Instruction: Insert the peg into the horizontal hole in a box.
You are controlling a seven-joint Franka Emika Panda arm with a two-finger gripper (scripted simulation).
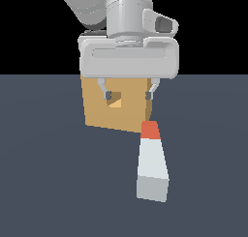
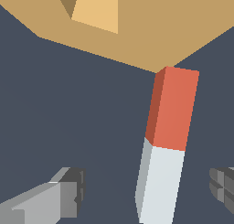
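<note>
One box (image 1: 116, 105) stood on the worktop (image 1: 48, 183), its single hole (image 1: 115, 103) in the face turned to the exterior camera. One peg (image 1: 152, 163) lay flat in front of it, long axis running roughly six to twelve o'clock, orange end almost touching the box's lower corner at about five o'clock from the hole. The one pincer (image 1: 128, 94) hung above, spread wide and holding nothing; in the wrist view the peg sat between its fingers (image 2: 55, 198), nearer the right one. By my judgement, a descent would straddle it crosswise.
</note>
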